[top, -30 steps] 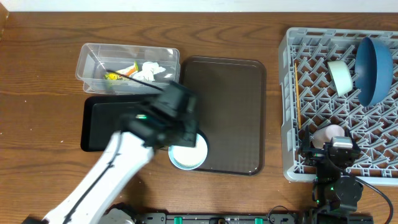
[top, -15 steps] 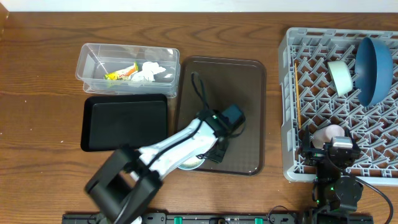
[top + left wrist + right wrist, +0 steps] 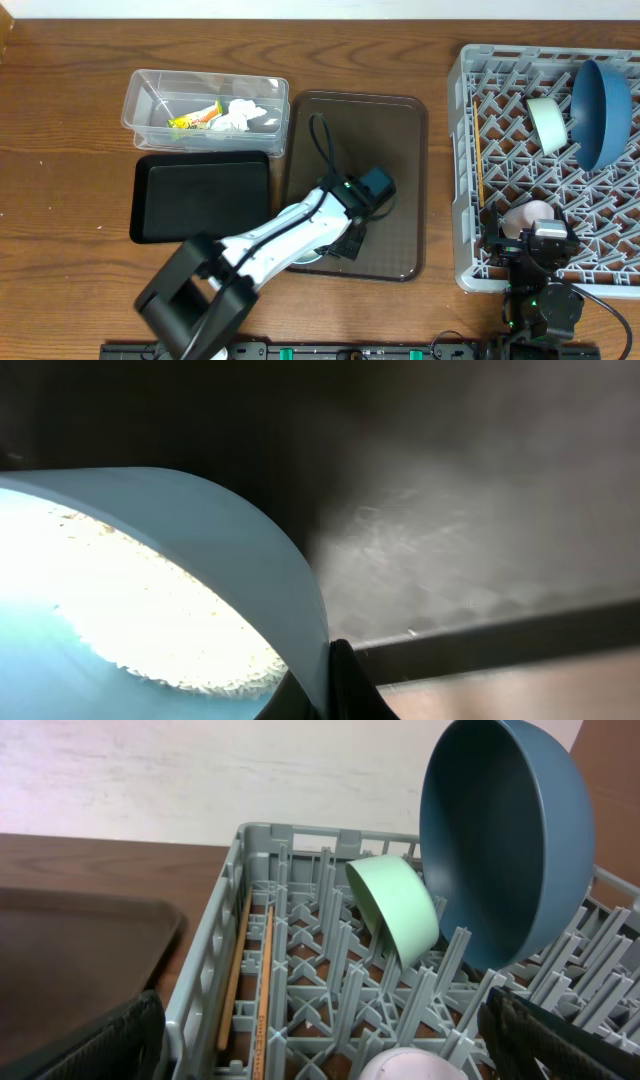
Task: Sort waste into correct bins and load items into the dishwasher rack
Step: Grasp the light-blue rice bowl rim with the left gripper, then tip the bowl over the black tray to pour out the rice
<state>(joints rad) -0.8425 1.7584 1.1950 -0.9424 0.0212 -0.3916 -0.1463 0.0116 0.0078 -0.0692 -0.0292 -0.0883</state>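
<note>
**Left arm grips the white bowl's rim at the tray's near edge**

The left end effector (image 3: 318,685) looks clamped on the rim of the white bowl (image 3: 150,590), with one dark finger pressed to the outer wall. The bowl sits at the front edge of the brown tray (image 3: 390,130), close to the black tub (image 3: 200,195). That placement suits tipping out its contents before racking. A bright grainy patch inside reads as rice grains (image 3: 170,620), though glare washes out the detail.

The right end effector (image 3: 322,1040) hangs with its fingers spread wide over the near corner of the dishwasher rack (image 3: 465,150). The pink cup (image 3: 530,215) lies just below it, ungripped.

The blue bowl (image 3: 600,110) and mint bowl (image 3: 546,122) lean on edge between pegs, which would let water drain. The chopsticks (image 3: 248,975) lie in a channel along the rack's wall.

The tissue (image 3: 240,115) and wrapper (image 3: 195,118) lie in the clear tub (image 3: 150,85) on the counter (image 3: 60,200).

From overhead the arm covers nearly all of the white bowl. The inner finger is cut off at the edge of the wrist view.
</note>
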